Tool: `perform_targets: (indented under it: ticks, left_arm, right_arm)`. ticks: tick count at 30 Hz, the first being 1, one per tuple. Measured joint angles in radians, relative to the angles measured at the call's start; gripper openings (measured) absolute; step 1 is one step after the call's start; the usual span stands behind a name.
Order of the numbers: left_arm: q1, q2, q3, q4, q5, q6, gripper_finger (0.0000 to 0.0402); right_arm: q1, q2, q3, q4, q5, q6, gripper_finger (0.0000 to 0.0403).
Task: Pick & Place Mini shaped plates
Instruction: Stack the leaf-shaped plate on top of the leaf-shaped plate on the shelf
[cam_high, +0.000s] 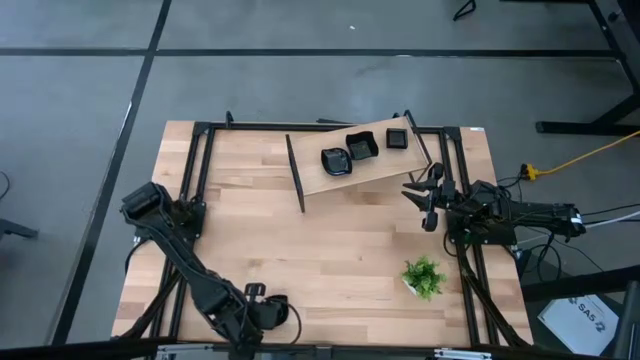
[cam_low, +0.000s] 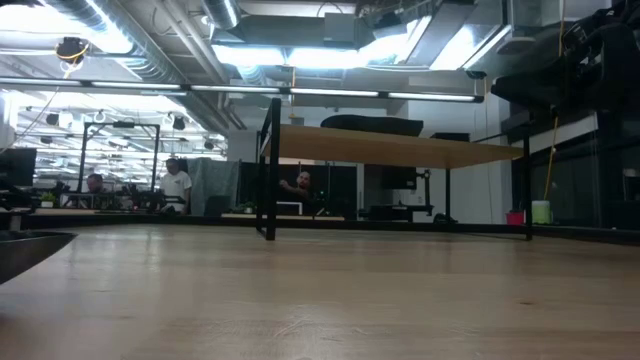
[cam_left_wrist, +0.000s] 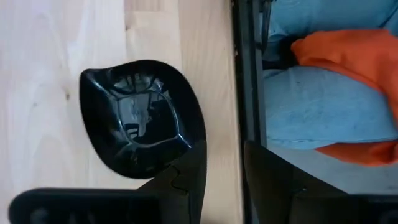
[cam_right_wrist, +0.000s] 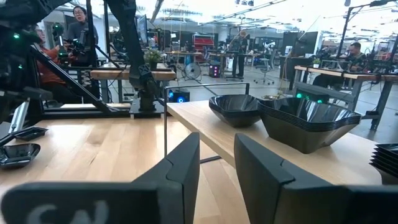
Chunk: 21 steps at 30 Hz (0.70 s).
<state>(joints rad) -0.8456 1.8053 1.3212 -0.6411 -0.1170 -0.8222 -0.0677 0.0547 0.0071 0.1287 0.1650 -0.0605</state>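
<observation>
On the wooden tabletop, near its front edge, our left gripper, fingers parted and holding nothing, faces a glossy, likely slippery plate; we'd pinch its rim.

The right gripper, slightly open and empty, waits by the right edge.

Glossy black leaf-shaped mini plate is gleaming on the pale striped wooden desk; leafy green potted plant is showing.

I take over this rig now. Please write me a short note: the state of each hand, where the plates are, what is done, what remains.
Left hand: at the table's near edge, open beside one black plate, not gripping it.
Right hand: open, empty, near the raised shelf.
On the shelf: three spots of black plates; at least one is a stack.
Remaining: grasp and place the plate by the left hand; whether other plates remain is not visible.
</observation>
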Motion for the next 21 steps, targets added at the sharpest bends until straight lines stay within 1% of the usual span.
perform_targets:
  ticks: [4,10,16,21]
  left_arm:
    - [-0.001,0.01,0.0,0.053,0.005,0.036,0.0102]
    - [-0.005,0.027,0.0,0.054,0.003,0.08,0.0102]
    - [-0.005,0.026,0.0,0.055,-0.079,0.174,0.0102]
    - [-0.005,0.048,0.0,0.087,-0.087,0.189,0.0102]
  right_arm:
    - [0.0,0.0,0.0,0.0,0.0,0.0,0.01]
    - [0.0,0.0,0.0,0.0,0.0,0.0,0.01]
    - [0.0,0.0,0.0,0.0,0.0,0.0,0.01]
    - [0.0,0.0,0.0,0.0,0.0,0.0,0.01]
